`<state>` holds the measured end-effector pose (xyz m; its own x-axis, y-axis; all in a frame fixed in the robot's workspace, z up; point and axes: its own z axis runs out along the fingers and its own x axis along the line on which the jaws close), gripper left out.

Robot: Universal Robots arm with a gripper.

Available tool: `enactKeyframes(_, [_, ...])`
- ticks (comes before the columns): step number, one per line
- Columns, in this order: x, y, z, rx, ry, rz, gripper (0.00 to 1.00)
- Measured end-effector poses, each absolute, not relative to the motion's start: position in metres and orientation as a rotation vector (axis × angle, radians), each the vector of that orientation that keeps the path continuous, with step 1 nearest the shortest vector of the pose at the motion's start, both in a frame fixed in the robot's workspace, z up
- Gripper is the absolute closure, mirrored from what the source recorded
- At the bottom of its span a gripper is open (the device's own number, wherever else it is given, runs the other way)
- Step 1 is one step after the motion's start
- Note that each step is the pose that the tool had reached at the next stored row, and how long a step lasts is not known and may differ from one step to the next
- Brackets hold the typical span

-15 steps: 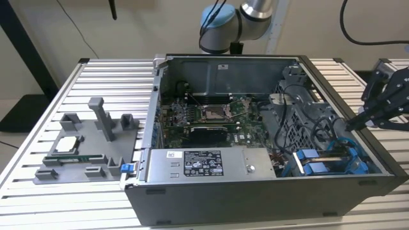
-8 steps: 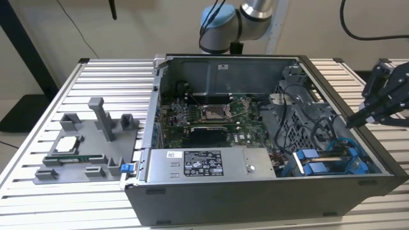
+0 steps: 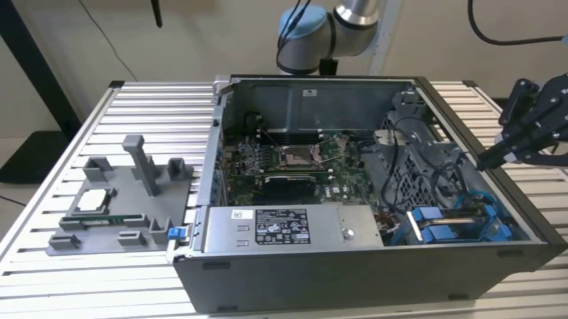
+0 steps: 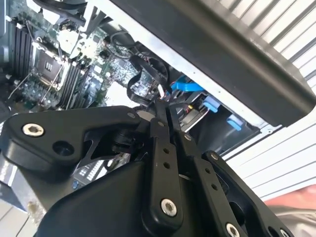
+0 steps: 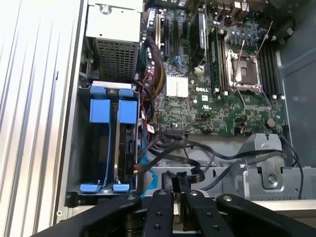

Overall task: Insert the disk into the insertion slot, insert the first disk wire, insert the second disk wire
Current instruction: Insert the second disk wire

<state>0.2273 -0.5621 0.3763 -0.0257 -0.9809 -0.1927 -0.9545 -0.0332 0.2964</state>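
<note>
The disk (image 5: pixel 127 148) stands on edge in its blue carrier inside the insertion slot (image 5: pixel 98 148), a grey drive cage with blue tabs. In the exterior view that cage (image 3: pixel 443 226) is in the case's near right corner. Black wires (image 5: pixel 182 148) lie loose in loops between the cage and the motherboard, and a blue cable (image 4: pixel 185 86) runs beside them. My black gripper (image 3: pixel 493 159) hangs over the case's right wall, above these wires. In both wrist views its fingertips (image 4: pixel 165 106) are pressed together, shut, with nothing seen between them.
The open computer case (image 3: pixel 523 219) lies on a slatted metal table (image 3: pixel 159 106). Inside are a motherboard with a square processor socket (image 3: pixel 297 156) and a labelled power supply (image 3: pixel 279 229). A grey fixture (image 3: pixel 124 199) holding small parts stands on the exterior view's left.
</note>
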Motion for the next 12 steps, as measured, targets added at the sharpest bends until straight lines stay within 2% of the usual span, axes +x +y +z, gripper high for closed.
enactKeyframes(12, [0.192, -0.563, 0.385, 2.137, -2.135, -0.541, 1.0])
